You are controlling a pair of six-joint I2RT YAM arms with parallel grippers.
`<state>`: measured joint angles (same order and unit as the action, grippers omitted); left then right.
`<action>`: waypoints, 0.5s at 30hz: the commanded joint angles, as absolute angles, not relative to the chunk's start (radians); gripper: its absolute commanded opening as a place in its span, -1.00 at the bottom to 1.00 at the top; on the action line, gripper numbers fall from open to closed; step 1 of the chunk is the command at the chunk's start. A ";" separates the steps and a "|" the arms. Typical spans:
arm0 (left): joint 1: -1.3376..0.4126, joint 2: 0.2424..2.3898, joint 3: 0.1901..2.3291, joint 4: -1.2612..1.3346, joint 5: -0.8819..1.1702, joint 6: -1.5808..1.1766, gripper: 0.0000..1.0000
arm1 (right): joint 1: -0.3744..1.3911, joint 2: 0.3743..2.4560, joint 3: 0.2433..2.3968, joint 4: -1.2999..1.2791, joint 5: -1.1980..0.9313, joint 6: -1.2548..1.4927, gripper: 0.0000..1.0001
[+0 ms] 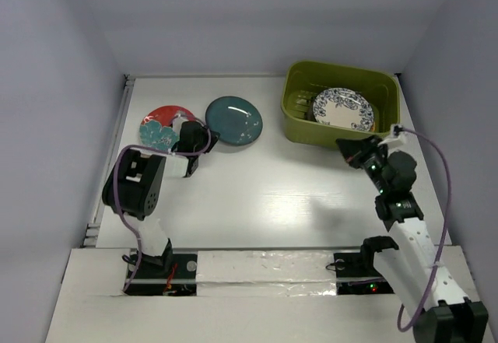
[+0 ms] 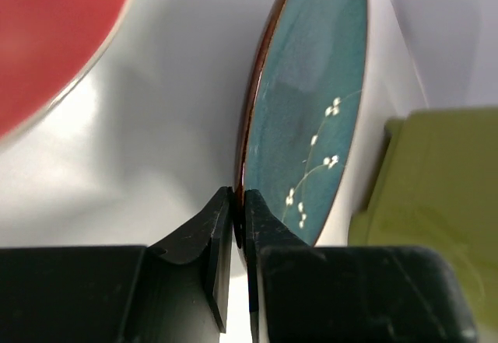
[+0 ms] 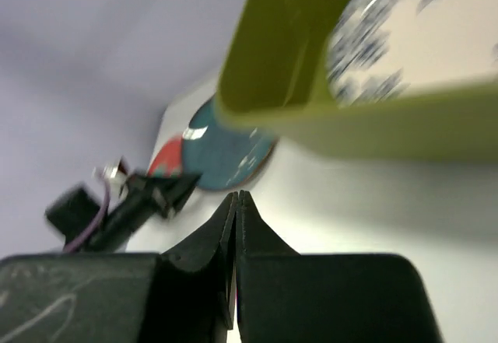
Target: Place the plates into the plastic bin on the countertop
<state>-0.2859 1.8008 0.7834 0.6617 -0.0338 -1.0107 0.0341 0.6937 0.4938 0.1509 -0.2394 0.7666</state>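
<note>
The dark teal plate lies on the white countertop, and my left gripper is shut on its near-left rim; the left wrist view shows its jaws pinching the rim of this plate. The red plate with teal flower lies just left of it, also in the left wrist view. The olive-green plastic bin stands at the back right with the white-and-blue patterned plate inside. My right gripper is shut and empty just in front of the bin.
Pale lavender walls bound the countertop on the left, back and right. The white-and-blue plate sits on other plates in the bin; an orange edge peeks out at its right. The other plates are hidden.
</note>
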 commanded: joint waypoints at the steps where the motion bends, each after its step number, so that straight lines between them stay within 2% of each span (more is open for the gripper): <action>1: -0.290 1.648 0.671 0.791 -0.026 -1.002 -1.00 | 0.214 0.638 0.408 0.235 -0.265 0.805 -1.00; 2: -0.290 1.587 0.604 0.810 -0.026 -1.006 -1.00 | 0.253 0.628 0.387 0.251 -0.249 0.827 -0.97; 4: -0.290 1.525 0.539 0.865 -0.020 -1.025 -1.00 | 0.331 0.608 0.323 0.317 -0.224 0.885 -0.62; 5: -0.290 1.469 0.481 0.879 -0.014 -1.031 -1.00 | 0.412 0.607 0.304 0.343 -0.177 0.900 -0.39; 6: -0.290 1.439 0.453 0.903 -0.005 -1.038 -1.00 | 0.449 0.615 0.289 0.391 -0.151 0.911 0.05; 8: -0.313 1.361 0.378 0.925 0.027 -1.057 -1.00 | 0.529 0.678 0.262 0.435 -0.092 0.933 0.51; 12: -0.339 1.212 0.292 0.931 0.080 -1.078 -1.00 | 0.616 0.877 0.256 0.616 -0.052 0.971 0.85; 15: -0.362 1.071 0.235 0.898 0.110 -1.097 -1.00 | 0.652 1.050 0.276 0.725 -0.038 0.992 0.94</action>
